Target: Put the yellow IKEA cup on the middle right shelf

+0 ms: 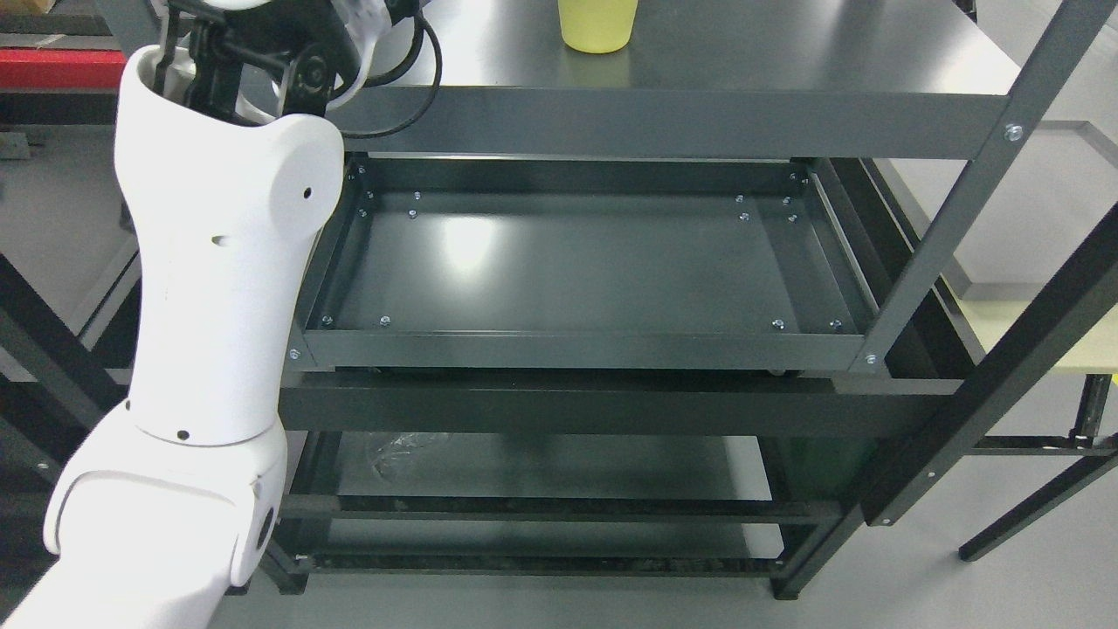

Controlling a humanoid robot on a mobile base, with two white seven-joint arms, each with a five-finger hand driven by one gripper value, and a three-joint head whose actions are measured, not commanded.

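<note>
Yellow plastic marked the one cup [597, 24] in view, a single IKEA-style tumbler standing upright on the top shelf [786, 61] of the dark metal rack, toward twelve o'clock, its upper part cut off by the picture's edge. Whether anything lay inside it could not be told. One tray-like middle shelf [559, 262] sat below, holding nothing. One white left arm [218, 288] rose at nine o'clock; its hand [362, 22] was at the top edge, well apart from the cup, and how its fingers stood could not be told.
</note>
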